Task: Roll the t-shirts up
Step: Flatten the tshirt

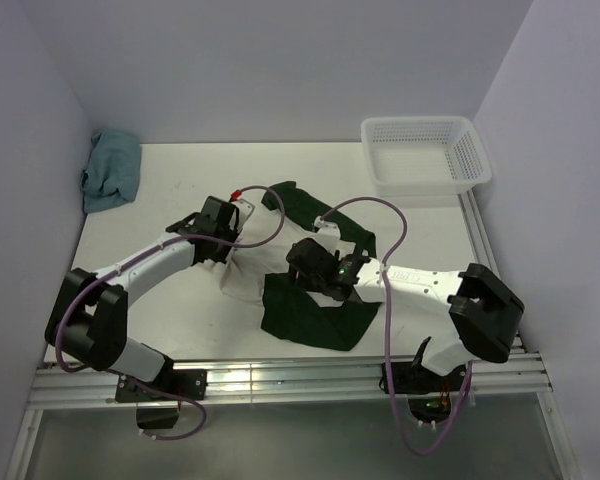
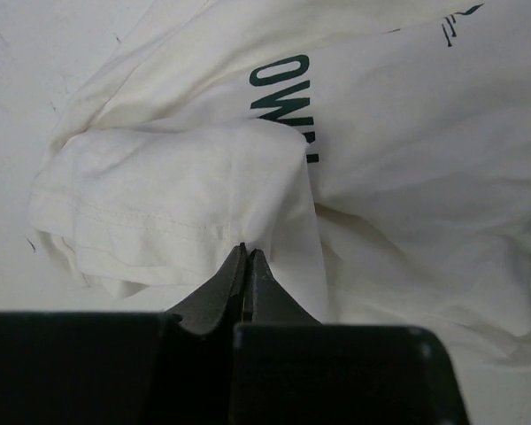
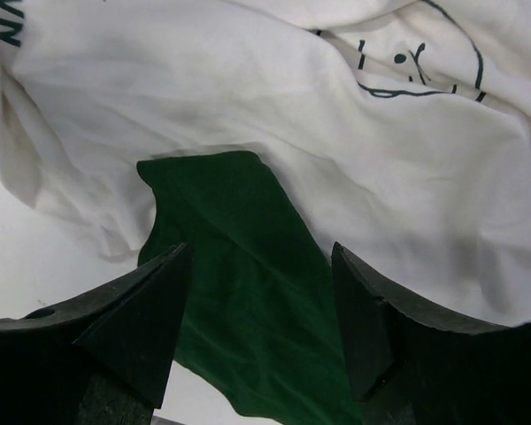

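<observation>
Bench [image 1: 180, 190] view from above: the t-shirt [image 1: 242, 275] is lying crumpled mid-bench between the two arms, cream body toward the left arm, dark green sleeve [image 1: 310, 315] spreading toward the near edge by the right arm.

Left jaws: I am seeing them pressed fully together. Their tips are touching the stitched hem of a folded cream flap of the t-shirt [image 2: 177, 195]. I cannot tell whether any cloth is caught between them. Green lettering is showing just beyond the flap.

Right jaws: they are standing wide apart and gripping nothing. They are hanging low over the green sleeve [image 3: 239, 292], one on each side of it, where it is tucking under the cream body. A dark line drawing [image 3: 416, 71] is showing on the cloth further off.

A blue cloth [image 1: 112, 170] is sitting bunched in the far left corner. A white mesh basket [image 1: 425, 155] is sitting at the far right, well apart from the t-shirt.
</observation>
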{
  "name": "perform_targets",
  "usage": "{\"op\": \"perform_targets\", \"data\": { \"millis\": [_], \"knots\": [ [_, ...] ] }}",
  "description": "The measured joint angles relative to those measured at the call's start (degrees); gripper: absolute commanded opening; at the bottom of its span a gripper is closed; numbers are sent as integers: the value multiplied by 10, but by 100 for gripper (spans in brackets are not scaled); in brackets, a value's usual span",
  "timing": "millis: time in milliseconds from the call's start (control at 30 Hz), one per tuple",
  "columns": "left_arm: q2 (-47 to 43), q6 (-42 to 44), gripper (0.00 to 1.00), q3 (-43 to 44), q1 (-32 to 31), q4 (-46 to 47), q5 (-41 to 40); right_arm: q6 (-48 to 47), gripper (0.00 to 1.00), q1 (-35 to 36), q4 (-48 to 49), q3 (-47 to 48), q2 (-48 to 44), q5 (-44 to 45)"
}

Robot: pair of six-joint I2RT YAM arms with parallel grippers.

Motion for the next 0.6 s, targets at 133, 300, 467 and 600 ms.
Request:
{"op": "perform_targets", "data": {
  "millis": [133, 300, 467, 600],
  "knots": [
    [-23, -1, 0, 8, 1, -25, -5, -1, 71, 4, -1, 10, 30, -3],
    [-47, -1, 0, 36, 12, -50, -4, -10, 70, 13, -7, 77, 106, -3],
    [-61, 0, 0, 40, 22, -73, -2, -18, 70, 18, -17, 130, 162, 0],
    [-62, 2, 0, 40, 24, -87, 1, -18, 70, 24, -33, 137, 174, 5]
  ]
}}
